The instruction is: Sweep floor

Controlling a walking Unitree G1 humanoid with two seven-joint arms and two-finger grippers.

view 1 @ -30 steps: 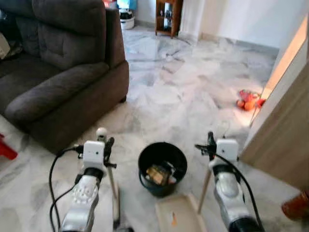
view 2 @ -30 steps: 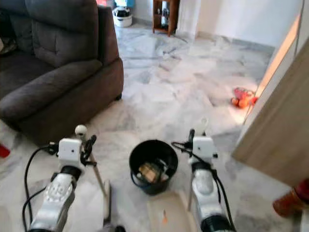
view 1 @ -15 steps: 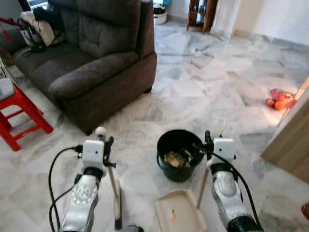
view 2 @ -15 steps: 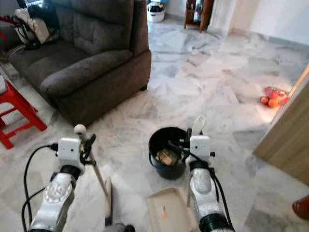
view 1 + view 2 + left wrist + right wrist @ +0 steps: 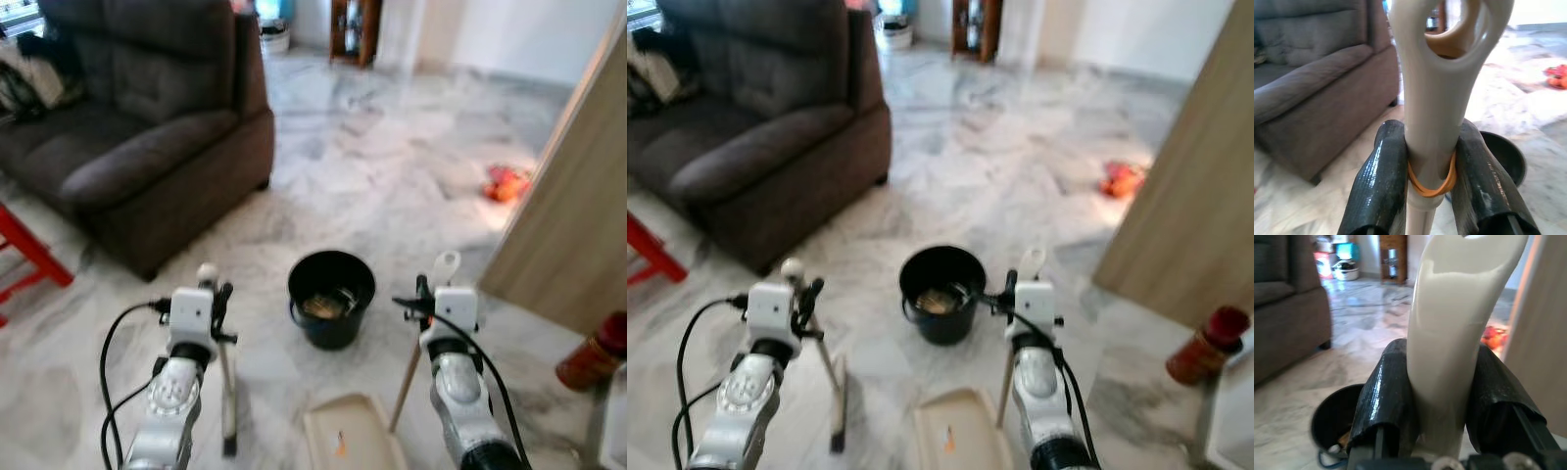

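marble floor (image 5: 392, 186) stretches ahead, sofa (image 5: 127, 137) at ten o'clock. i judge i'm between sweeps: left gripper (image 5: 217, 299) clenches one broom handle (image 5: 1432, 98), right gripper (image 5: 423, 294) clenches one dustpan handle (image 5: 1449, 347); pan (image 5: 348, 446) at six. one black bucket (image 5: 331, 297) at twelve. next needs finding debris.

A pale marble floor (image 5: 392, 186) is seen, veined in grey. A dark sofa (image 5: 147, 147) is set on it at the left, with a red stool (image 5: 29, 259) just beside it. A black bucket (image 5: 332, 297) is stood in the middle, holding some litter. A cream dustpan (image 5: 351, 441) is laid flat nearer the robot, an orange scrap on it. Orange and red items (image 5: 506, 182) are scattered by a wooden panel (image 5: 573, 225), and a reddish-brown bottle (image 5: 590, 357) is stood at the right.
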